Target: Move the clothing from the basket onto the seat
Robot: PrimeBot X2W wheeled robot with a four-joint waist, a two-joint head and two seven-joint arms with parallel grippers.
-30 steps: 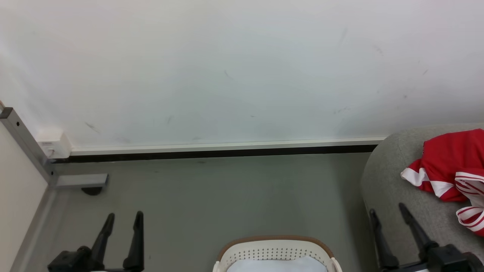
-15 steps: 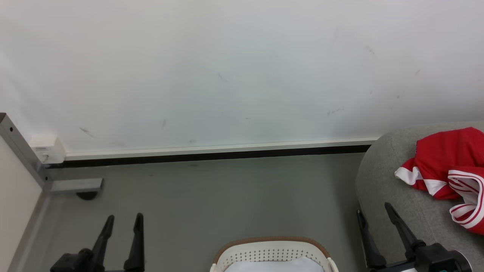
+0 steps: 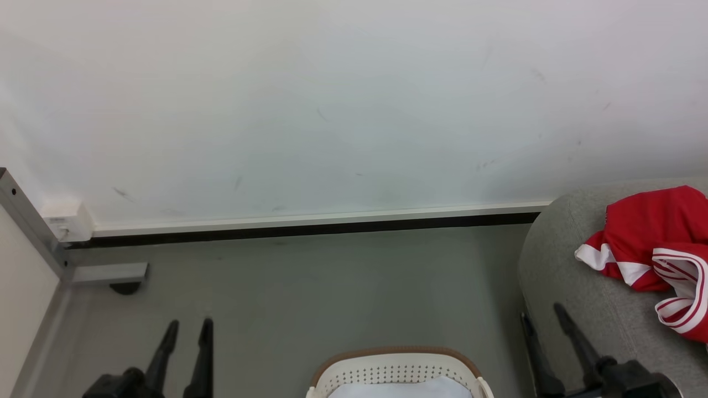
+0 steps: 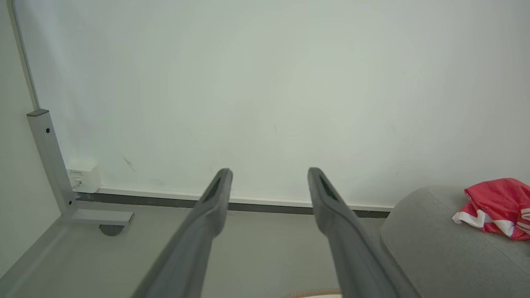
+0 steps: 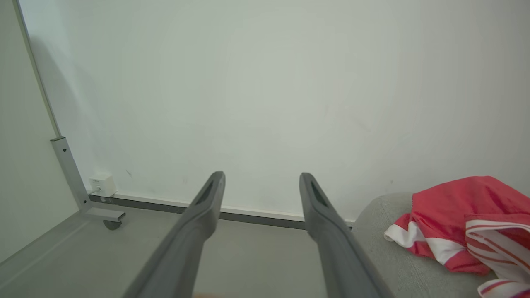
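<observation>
Okay, both your left gripper (image 3: 189,322) and right gripper (image 3: 541,311) gape empty, red clothing (image 3: 647,237) lies on the seat (image 3: 558,265) at 3 o'clock, and the basket (image 3: 395,369) sits at 6 o'clock between them, nearer your right, so that arm likely dips in next.

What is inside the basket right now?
Within the basket, a pale whitish mass shows; cloth or liner, I cannot tell. The near part lies below the head view's edge.

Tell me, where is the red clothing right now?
The red clothing lies on the grey seat at the right edge of the head view, just beyond the right tool and right of the basket.
</observation>
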